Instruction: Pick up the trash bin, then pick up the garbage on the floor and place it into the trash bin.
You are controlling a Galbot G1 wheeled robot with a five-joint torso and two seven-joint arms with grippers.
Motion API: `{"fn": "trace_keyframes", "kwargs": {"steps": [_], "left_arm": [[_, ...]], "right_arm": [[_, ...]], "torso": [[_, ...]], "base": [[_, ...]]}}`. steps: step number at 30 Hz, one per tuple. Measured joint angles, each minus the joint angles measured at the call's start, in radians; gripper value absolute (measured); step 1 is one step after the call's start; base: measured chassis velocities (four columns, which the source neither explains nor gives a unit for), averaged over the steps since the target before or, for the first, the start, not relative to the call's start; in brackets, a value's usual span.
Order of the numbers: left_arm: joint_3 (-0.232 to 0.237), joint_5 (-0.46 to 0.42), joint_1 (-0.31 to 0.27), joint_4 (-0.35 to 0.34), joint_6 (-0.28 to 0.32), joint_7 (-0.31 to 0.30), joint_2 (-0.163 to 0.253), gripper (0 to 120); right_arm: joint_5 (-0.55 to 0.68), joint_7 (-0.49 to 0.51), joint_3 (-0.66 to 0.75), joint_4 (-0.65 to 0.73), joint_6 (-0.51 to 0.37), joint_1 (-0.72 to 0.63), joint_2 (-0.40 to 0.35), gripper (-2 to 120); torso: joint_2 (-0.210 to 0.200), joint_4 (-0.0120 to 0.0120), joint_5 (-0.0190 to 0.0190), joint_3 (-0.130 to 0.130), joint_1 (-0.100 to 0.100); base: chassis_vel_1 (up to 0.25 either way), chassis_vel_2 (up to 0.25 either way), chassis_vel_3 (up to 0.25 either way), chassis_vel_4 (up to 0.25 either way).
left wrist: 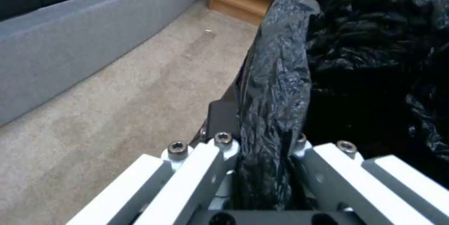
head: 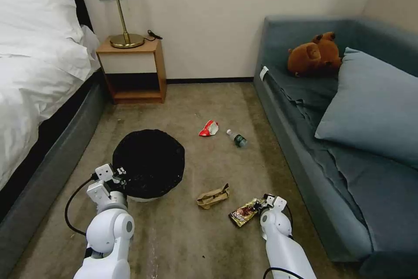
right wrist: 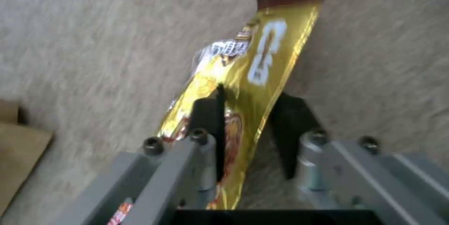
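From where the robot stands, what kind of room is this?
Most likely a bedroom, perhaps in a hotel. A bed with white bedding lies along one side, a wooden nightstand with a brass lamp stands by the wall, and a blue-grey daybed with a cushion faces it across carpet.

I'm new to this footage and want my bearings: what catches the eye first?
The black-lined trash bin held above the carpet, its rim pinched by the left tool. Nearby, the right tool straddles a yellow snack packet, jaws apart. A brown plush toy sits on the sofa.
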Motion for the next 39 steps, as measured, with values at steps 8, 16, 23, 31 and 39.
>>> {"fn": "trace_keyframes", "kwargs": {"steps": [8,16,23,31,39], "left_arm": [[0.000,0.000,-0.001,-0.001,0.000,0.001,0.001,4],[0.001,-0.001,-0.002,0.006,-0.002,0.002,-0.001,4],[0.000,-0.002,0.000,0.017,-0.009,0.005,-0.001,4],[0.006,-0.004,0.003,0.033,-0.019,0.010,-0.005,4],[0.007,-0.015,-0.004,0.060,-0.028,0.011,-0.005,4]], "right_arm": [[-0.002,-0.001,-0.003,0.016,-0.002,-0.009,-0.001,0],[-0.014,0.007,-0.012,0.077,0.008,-0.023,-0.009,0],[-0.051,0.017,-0.032,0.203,0.033,-0.041,-0.020,0],[-0.097,0.007,-0.094,0.372,0.124,-0.059,-0.028,0],[-0.185,-0.018,-0.269,0.631,0.281,-0.068,-0.055,0]], "torso": [[0.000,-0.0010,-0.0008,0.000,0.000],[0.000,-0.0015,-0.0016,0.000,0.000],[0.000,-0.0015,-0.0018,0.000,0.000],[0.000,-0.0015,-0.0021,0.000,0.000],[0.000,-0.0015,-0.0022,0.000,0.000]], "base": [[0.000,0.000,0.000,0.000],[0.000,0.000,0.000,0.000],[0.000,0.000,0.000,0.000],[0.000,0.000,0.000,0.000],[0.000,0.000,0.000,0.000]]}}
